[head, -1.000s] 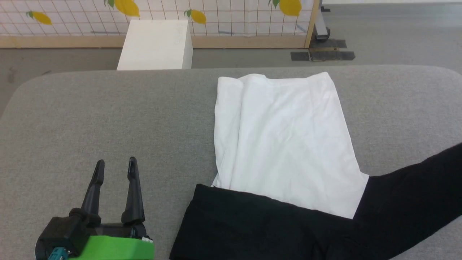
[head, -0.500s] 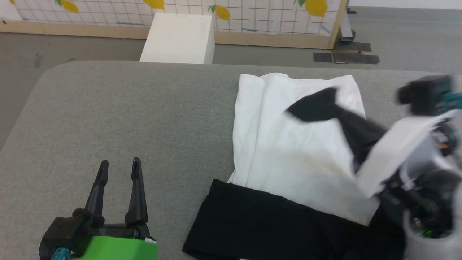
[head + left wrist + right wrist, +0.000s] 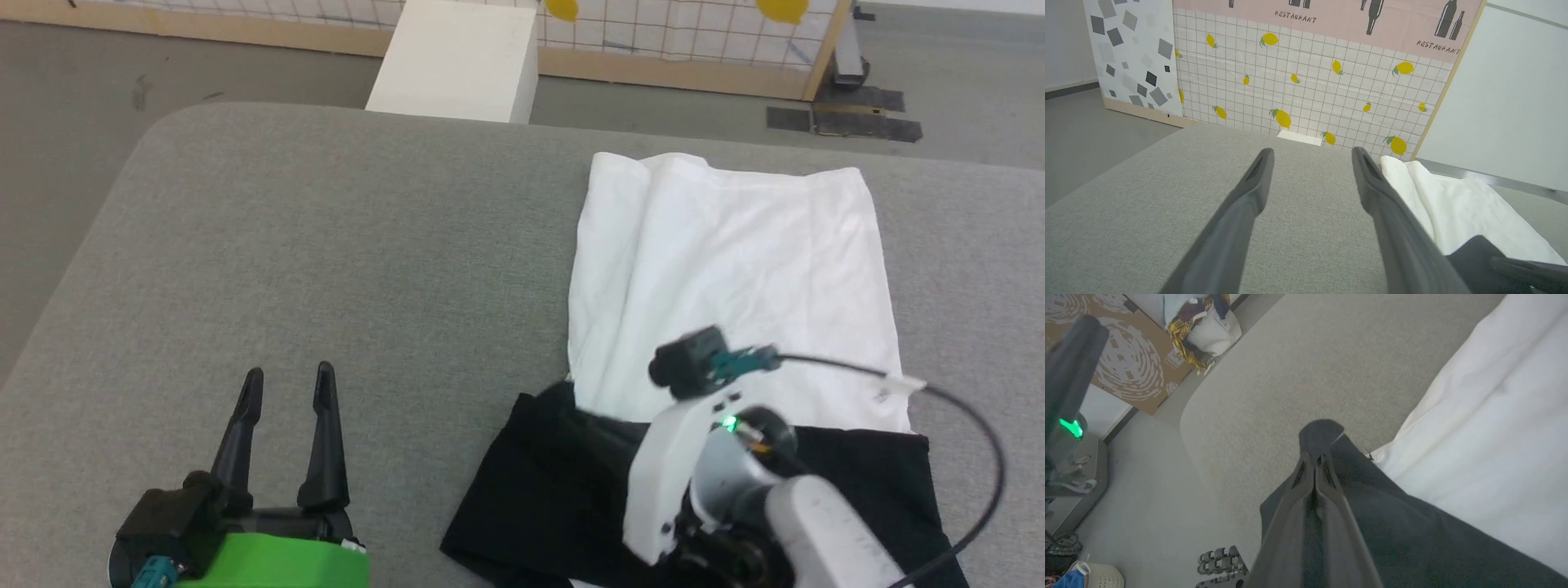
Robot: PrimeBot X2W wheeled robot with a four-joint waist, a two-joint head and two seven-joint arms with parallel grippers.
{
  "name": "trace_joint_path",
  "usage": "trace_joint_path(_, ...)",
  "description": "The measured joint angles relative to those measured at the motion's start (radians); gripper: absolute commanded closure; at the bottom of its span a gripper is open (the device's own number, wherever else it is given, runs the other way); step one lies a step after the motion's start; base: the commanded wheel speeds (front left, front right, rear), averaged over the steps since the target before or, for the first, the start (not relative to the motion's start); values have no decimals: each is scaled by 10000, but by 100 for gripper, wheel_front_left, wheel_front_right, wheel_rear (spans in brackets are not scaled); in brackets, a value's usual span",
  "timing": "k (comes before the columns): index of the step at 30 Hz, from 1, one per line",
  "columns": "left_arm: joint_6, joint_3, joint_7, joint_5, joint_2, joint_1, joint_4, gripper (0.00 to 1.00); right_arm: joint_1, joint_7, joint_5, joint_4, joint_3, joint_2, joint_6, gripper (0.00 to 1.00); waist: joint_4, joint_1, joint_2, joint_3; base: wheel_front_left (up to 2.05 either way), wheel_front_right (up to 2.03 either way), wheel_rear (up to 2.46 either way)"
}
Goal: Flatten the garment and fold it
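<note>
The garment lies on the grey table (image 3: 326,245): its white body (image 3: 735,261) spreads away from me and its black band (image 3: 522,506) lies nearest me. My right gripper (image 3: 567,400) reaches left over the band, at its upper left corner. In the right wrist view the right gripper (image 3: 1314,457) is shut on the end of a black sleeve (image 3: 1321,435), which pokes out past the fingertips. My left gripper (image 3: 290,376) stands open over bare table at the lower left, apart from the cloth. The left wrist view shows that left gripper (image 3: 1310,155) with the white body (image 3: 1453,204) to its right.
A white box (image 3: 457,61) stands on the floor beyond the table's far edge, before a lemon-patterned screen (image 3: 1310,81). The table's rounded left corner (image 3: 1188,416) drops to grey floor. Bare table stretches left of the garment.
The right arm came in from the right holding the black sleeve, carried it over the white body and brought it left across the black band. The camera shifted. The left gripper stayed put.
</note>
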Motion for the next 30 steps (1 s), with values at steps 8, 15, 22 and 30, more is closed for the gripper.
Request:
trace_joint_path(8, -15, -159, 4, -27, -2, -62, 249, 0, -167, -2065, 493, 3490, 890, 4, 0, 58, 202, 0, 0, -87, 0, 0, 0)
trace_joint_path(15, -17, -184, 115, -42, 69, -50, 326, 0, -841, -3639, 1722, 4527, 1486, 13, 0, 0, 177, 0, 0, -514, 0, 0, 0)
trace_joint_path(22, -2, -155, 148, -50, 150, 20, 128, 0, -1223, -4506, 1482, 3333, 140, 33, 0, 0, -335, 0, 0, -744, 0, 0, 0)
trace_joint_path(30, 10, -242, 165, -48, 163, 52, -67, 0, 516, -4084, -800, -205, -3858, 13, 0, 0, -1068, 0, 0, -656, 0, 0, 0)
